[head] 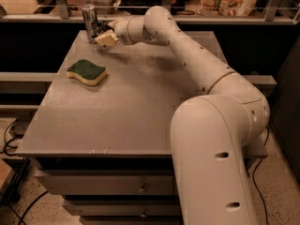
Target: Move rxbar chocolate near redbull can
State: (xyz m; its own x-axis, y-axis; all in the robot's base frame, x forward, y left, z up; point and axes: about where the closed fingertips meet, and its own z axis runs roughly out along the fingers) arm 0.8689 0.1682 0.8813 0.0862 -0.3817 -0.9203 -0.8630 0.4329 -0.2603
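The redbull can (89, 18), tall, slim and silvery-grey, stands upright at the table's far left corner. My gripper (104, 34) is just right of the can, low over the table and almost touching it. It is opening around the rxbar chocolate (102, 28), of which only a small dark piece shows between the cream fingers (106, 40). The rest of the bar is hidden by the fingers.
A green-and-yellow sponge (87, 72) lies on the left part of the grey table (140, 107), in front of the can. My arm reaches across the table from the right. A railing and shelves with goods run behind the far edge.
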